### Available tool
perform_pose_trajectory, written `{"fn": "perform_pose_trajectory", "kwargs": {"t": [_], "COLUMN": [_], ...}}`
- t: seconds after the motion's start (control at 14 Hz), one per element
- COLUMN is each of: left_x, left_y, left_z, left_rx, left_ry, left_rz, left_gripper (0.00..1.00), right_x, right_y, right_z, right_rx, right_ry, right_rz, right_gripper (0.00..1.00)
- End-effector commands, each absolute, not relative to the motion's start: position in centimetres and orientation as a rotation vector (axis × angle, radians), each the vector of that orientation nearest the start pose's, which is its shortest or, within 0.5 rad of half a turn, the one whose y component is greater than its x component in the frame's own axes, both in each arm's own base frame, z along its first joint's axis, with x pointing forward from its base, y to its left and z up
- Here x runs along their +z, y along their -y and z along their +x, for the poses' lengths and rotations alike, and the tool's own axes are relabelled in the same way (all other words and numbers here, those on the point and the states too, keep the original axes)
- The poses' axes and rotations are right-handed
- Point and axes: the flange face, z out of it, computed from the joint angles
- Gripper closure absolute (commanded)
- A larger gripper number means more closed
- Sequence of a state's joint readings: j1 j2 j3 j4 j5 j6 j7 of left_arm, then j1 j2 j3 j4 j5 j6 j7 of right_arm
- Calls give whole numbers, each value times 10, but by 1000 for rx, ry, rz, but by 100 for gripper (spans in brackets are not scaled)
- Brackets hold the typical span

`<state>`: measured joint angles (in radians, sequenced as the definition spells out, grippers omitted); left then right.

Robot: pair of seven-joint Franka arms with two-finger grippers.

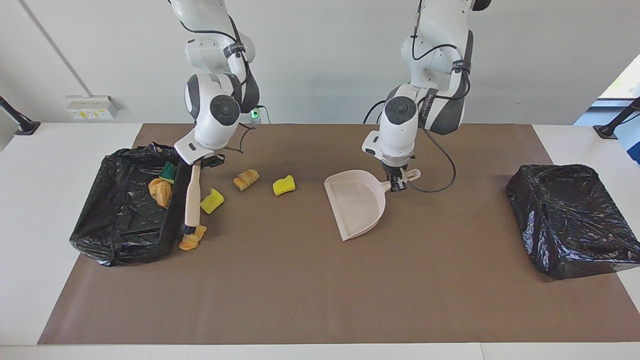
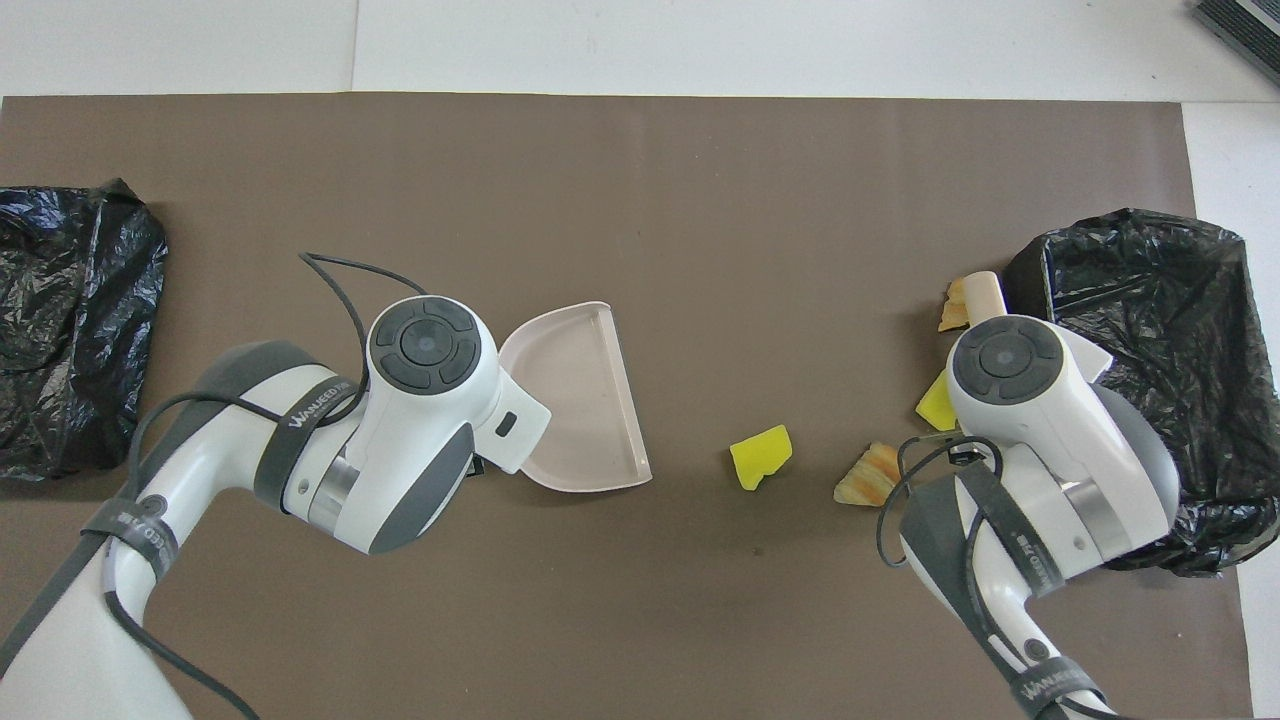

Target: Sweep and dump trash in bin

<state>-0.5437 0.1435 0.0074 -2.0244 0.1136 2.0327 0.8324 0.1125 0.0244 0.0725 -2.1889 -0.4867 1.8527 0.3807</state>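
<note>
While my right gripper [image 1: 199, 161] pinches the brush [image 1: 191, 200], its bristles touch a croissant lump [image 1: 192, 238] beside the bin [image 1: 130, 202]. My left gripper [image 1: 397, 181] clamps the dustpan [image 1: 356, 202] handle near the table's middle.

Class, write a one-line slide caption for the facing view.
Right hand sets brush on a croissant piece beside the bin; left hand holds dustpan.

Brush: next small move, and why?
Probably drag the brush toward the dustpan. Its bristles sit at the croissant piece beside the bin, held by the right end effector; the pan, held by the left end effector, looks empty.
</note>
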Motion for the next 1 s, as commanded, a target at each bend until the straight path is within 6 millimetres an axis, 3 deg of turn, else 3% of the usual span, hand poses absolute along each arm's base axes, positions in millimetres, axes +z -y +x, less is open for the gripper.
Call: {"fn": "perform_pose_trajectory", "kwargs": {"t": [0.0,0.07,0.29,0.5,0.65,0.79,0.93], "left_x": [372,373,374,375,373,373,371], "left_y": [269,275,287,287,281,280,276], "left_z": [461,452,440,432,432,429,421], "left_rx": [236,237,248,307,333,352,363], "left_ry": [-2017,-2037,-2070,-2076,-2065,-2038,-1988], "left_rz": [-2270,-2250,-2195,-2183,-2193,-2213,-2250], "left_gripper": [100,100,100,100,100,100,100], "right_x": [348,345,332,327,334,355,387], "right_y": [-54,-45,-46,-75,-107,-132,-122], "right_z": [508,509,511,506,501,502,511], "right_rx": [-266,-265,-314,-466,-529,-544,-536], "right_ry": [3,19,-85,-166,-210,-202,-131], "right_rz": [2616,2621,2661,2882,2916,2973,2958], "right_gripper": [100,100,100,100,100,100,100]}}
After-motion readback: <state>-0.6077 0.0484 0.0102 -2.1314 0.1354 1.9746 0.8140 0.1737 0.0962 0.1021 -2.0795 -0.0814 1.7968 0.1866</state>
